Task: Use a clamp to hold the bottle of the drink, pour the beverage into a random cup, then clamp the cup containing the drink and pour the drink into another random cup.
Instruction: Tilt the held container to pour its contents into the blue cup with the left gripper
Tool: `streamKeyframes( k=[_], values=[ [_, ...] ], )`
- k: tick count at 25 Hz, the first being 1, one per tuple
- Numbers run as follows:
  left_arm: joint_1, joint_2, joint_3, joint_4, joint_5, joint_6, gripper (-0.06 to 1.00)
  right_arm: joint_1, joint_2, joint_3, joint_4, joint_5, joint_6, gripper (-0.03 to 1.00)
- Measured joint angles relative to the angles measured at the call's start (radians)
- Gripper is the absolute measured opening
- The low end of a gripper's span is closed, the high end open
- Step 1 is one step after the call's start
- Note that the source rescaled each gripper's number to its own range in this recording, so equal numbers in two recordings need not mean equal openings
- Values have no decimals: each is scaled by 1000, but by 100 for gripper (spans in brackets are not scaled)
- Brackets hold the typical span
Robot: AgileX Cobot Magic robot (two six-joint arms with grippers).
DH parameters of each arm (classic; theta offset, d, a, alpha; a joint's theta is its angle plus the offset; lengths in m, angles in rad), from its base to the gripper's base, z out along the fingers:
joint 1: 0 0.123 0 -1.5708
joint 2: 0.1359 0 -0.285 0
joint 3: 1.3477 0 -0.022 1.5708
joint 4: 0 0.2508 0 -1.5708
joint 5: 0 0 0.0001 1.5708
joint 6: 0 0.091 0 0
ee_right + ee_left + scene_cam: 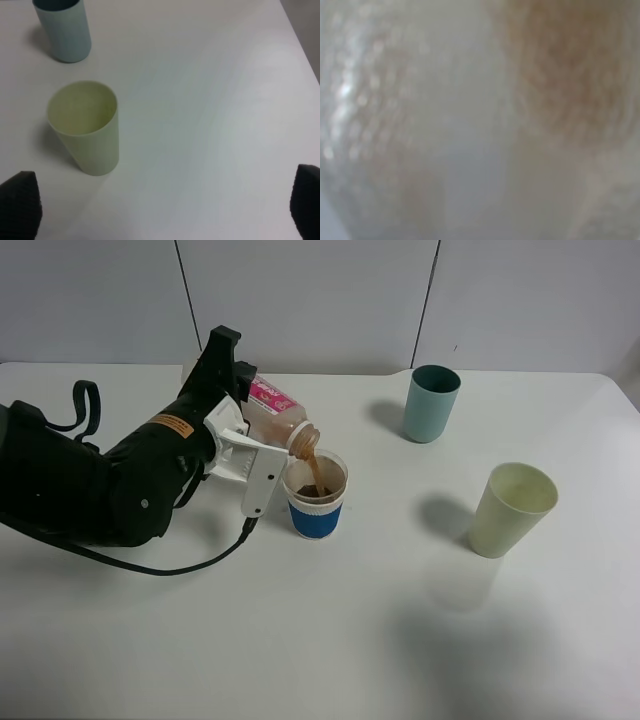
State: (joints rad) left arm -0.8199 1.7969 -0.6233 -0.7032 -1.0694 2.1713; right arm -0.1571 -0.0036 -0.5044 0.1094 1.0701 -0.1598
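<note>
My left gripper [252,452] is shut on a clear bottle [272,410] with a pink label. The bottle is tilted mouth-down and a brown stream runs from it into a white cup with a blue band [316,495], which holds some brown drink. In the left wrist view the bottle [470,120] fills the frame as a blur. A teal cup [431,402] stands at the back and a pale green cup [511,508] at the right; both look empty. My right gripper [162,210] is open above the table near the pale green cup [86,127], with its dark fingertips [20,205] far apart.
The white table [330,640] carries only the three cups. The teal cup also shows in the right wrist view [62,30]. A black cable [170,568] hangs under the left arm. The table's right edge [300,45] lies near the right gripper.
</note>
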Motion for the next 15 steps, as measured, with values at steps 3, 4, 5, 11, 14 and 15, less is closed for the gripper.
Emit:
streamKeyframes(
  k=[3,4,5,11,14,15],
  values=[
    [0,0,0,14,-22,1,3,0,0,0,0,0,0,100],
    [0,0,0,17,-28,1,3,0,0,0,0,0,0,100],
    [0,0,0,17,-30,3,3,0,0,0,0,0,0,100],
    [0,0,0,50,-62,18,3,0,0,0,0,0,0,100],
    [0,0,0,73,-64,49,3,0,0,0,0,0,0,100],
    [0,0,0,77,-65,59,3,0,0,0,0,0,0,100]
  ],
)
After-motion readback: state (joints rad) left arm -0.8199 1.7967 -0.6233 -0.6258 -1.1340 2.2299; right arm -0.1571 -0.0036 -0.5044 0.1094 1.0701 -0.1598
